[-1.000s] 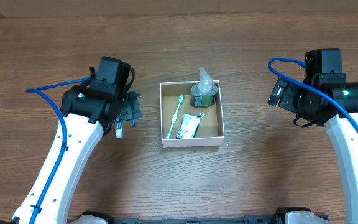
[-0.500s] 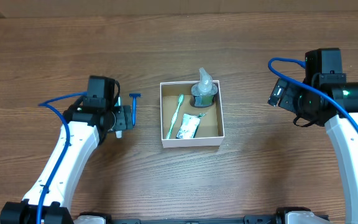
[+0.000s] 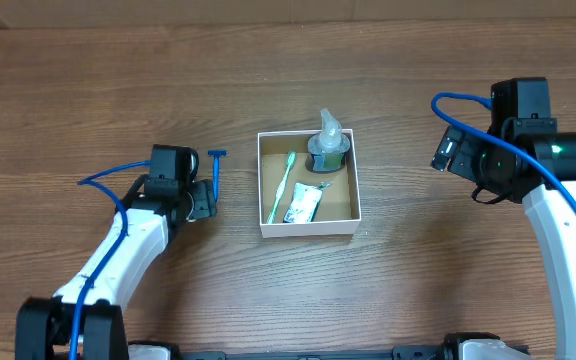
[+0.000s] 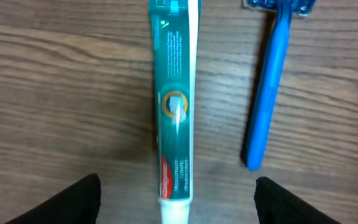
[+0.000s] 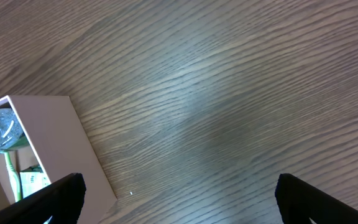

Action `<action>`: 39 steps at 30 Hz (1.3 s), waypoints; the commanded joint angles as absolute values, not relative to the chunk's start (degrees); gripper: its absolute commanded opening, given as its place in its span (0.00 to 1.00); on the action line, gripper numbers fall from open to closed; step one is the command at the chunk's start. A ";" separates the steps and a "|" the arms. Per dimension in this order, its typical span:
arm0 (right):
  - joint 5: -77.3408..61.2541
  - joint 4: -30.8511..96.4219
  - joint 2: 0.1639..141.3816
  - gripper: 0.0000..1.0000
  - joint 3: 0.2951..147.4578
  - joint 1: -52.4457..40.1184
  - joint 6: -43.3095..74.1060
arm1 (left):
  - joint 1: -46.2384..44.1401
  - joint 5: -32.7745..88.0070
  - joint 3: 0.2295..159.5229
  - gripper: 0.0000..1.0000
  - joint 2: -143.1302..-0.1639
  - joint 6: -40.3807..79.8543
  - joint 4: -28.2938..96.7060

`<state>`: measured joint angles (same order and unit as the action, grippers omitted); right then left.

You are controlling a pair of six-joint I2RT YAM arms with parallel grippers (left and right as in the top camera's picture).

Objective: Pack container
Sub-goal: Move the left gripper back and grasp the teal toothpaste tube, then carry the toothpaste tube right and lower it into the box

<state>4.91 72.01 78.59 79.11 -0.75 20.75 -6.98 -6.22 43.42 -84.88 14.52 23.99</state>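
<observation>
**Clerk:** First entry, left side?

**Keeper:** Left pincer (image 4: 179, 202): released, fingers spread wide, nothing gripped. It hung directly over a toothpaste tube (image 4: 174, 106) lying flat on the wooden surface (image 4: 55, 93). The tube's long axis ran straight away from the wrist, white cap end nearest, so the fingers straddled its narrow width.

**Clerk:** Alongside it?

**Keeper:** One blue razor (image 4: 267, 93), just to the tube's right. It lay roughly parallel, head at the far end, not touching.

**Clerk:** The container?

**Keeper:** White cardboard box (image 3: 308, 226), farther right, past the razor, at mid-surface. Contents were a green toothbrush (image 3: 281, 187), a small sachet (image 3: 303, 203) and a bottle (image 3: 328, 140) in the far right corner. Some brown floor showed bare at the near right.

**Clerk:** Right side?

**Keeper:** Right pincer (image 5: 179, 199): also released, empty, raised beyond the box's right wall and well apart from it. By my judgement the left arm was much the nearer to the tube. The likely move was a straight descent, a squeeze across the tube's width, then a carry rightward over the razor.
</observation>
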 commanded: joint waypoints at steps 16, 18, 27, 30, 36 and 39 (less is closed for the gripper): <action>5.30 71.83 78.43 1.00 80.31 -0.58 20.64 | -6.66 -12.19 43.40 0.42 -94.80 13.23 19.38; 5.30 71.83 78.43 1.00 80.31 -0.58 20.64 | -6.68 -12.19 43.83 0.27 -94.80 13.23 19.79; 5.30 71.81 78.43 1.00 80.31 -0.56 20.64 | -6.68 -12.16 48.34 0.04 -94.80 13.26 24.36; 5.30 71.83 78.46 1.00 80.31 -0.58 20.64 | -6.68 -11.99 51.94 0.04 -94.74 13.26 28.62; 5.30 71.83 78.43 1.00 80.31 -0.58 20.64 | -7.18 -3.88 67.75 0.04 -93.32 14.68 43.31; 5.30 71.83 78.46 1.00 80.31 -0.58 20.64 | -8.08 1.78 72.49 0.04 -92.12 16.99 46.22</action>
